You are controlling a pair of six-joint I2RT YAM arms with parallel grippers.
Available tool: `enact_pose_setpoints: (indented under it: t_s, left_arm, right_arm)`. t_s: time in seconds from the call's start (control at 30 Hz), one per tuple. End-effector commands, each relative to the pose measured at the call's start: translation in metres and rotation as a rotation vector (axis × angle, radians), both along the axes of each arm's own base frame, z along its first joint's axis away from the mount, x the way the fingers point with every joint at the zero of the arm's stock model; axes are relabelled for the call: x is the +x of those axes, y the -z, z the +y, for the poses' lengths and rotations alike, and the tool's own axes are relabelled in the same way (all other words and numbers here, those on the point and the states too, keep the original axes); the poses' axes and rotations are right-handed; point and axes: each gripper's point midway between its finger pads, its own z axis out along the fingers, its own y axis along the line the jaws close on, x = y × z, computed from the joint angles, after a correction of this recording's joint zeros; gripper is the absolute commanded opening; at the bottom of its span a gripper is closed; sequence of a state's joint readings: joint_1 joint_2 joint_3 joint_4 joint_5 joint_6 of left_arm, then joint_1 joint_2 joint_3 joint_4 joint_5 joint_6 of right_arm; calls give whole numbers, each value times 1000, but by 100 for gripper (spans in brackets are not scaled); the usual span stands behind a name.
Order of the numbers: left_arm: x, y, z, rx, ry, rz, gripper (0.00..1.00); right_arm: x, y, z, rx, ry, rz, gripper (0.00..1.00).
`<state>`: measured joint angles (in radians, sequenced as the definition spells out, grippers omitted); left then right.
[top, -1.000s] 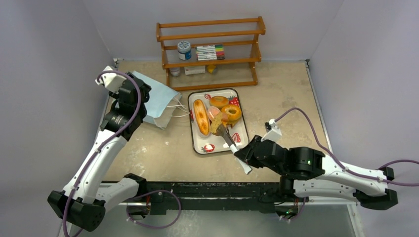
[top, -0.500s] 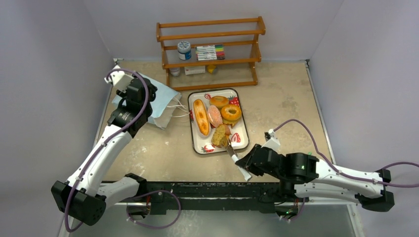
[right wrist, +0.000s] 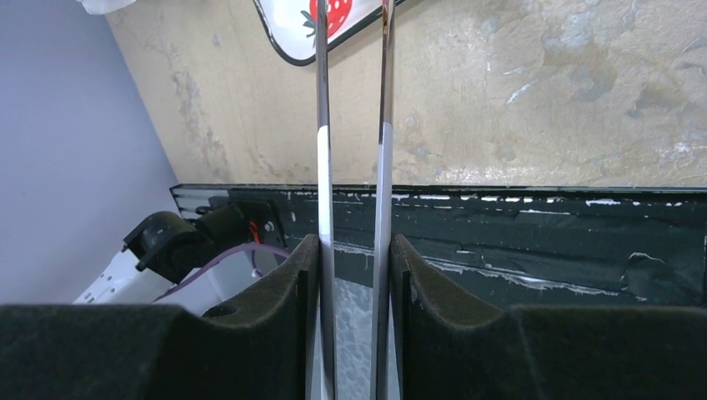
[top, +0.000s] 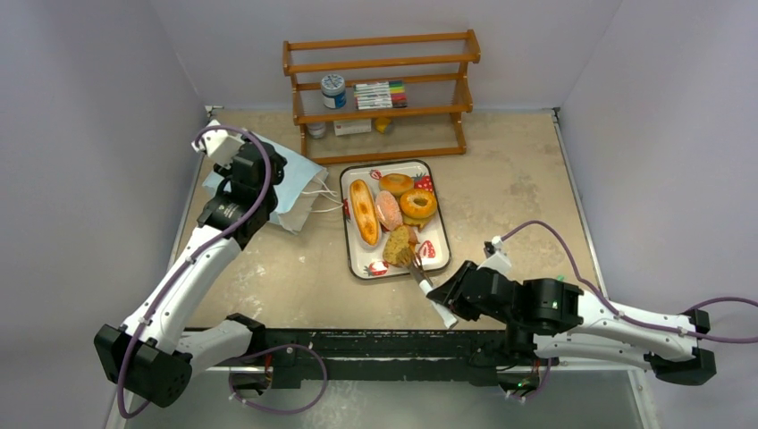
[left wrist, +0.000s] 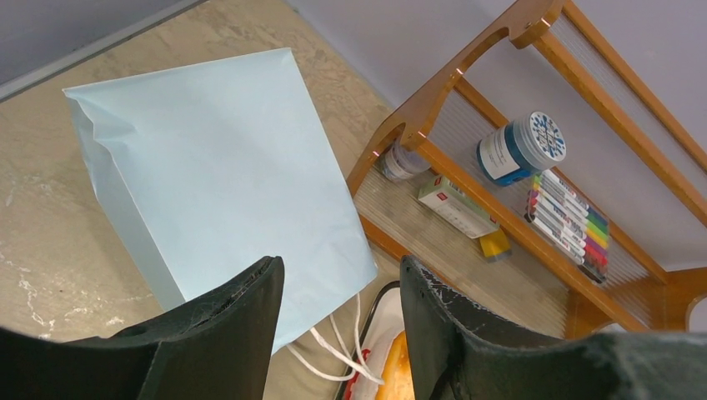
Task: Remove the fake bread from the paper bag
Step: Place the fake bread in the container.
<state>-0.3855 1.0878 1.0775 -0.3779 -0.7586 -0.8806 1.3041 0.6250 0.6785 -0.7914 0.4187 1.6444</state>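
Observation:
The light blue paper bag (top: 290, 183) lies flat at the back left, its cord handles toward the strawberry-print tray (top: 357, 265). On the tray lie the long golden loaf (top: 363, 211), two orange-brown rings (top: 396, 184) (top: 417, 203), the pinkish oval (top: 388, 210) and the brown speckled bun (top: 400, 244). My left gripper (top: 253, 174) hovers open and empty over the bag (left wrist: 225, 167), with a loaf end (left wrist: 400, 375) showing between its jaws (left wrist: 342, 283). My right gripper (top: 444, 297) is shut on metal tongs (top: 420, 270). The tong tips lie by the bun's near right edge. The tong arms (right wrist: 323, 125) run between the pads (right wrist: 354, 250).
A wooden shelf (top: 380, 94) stands at the back with a jar (top: 332, 89), markers (top: 380, 94) and small boxes. The tray's corner (right wrist: 333, 25) and the table's near edge (right wrist: 500, 187) show in the right wrist view. Grey walls close three sides.
The right arm drew the tongs back toward the near edge, and the bun went from the tray's middle to its near end. The left gripper shifted slightly right and back over the bag.

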Motion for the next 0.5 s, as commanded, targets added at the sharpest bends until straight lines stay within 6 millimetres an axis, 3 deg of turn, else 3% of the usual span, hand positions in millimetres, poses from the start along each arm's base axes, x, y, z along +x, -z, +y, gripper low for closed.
enact_pose_setpoints:
  t_s: [0.0, 0.47]
  left_arm:
    - [6, -5, -6, -31, 6, -40, 53]
    - [5, -8, -6, -37, 2, -49, 53]
  right_arm:
    - [1, -8, -3, 23, 33, 9, 34]
    - [5, -30, -20, -43, 64, -13, 34]
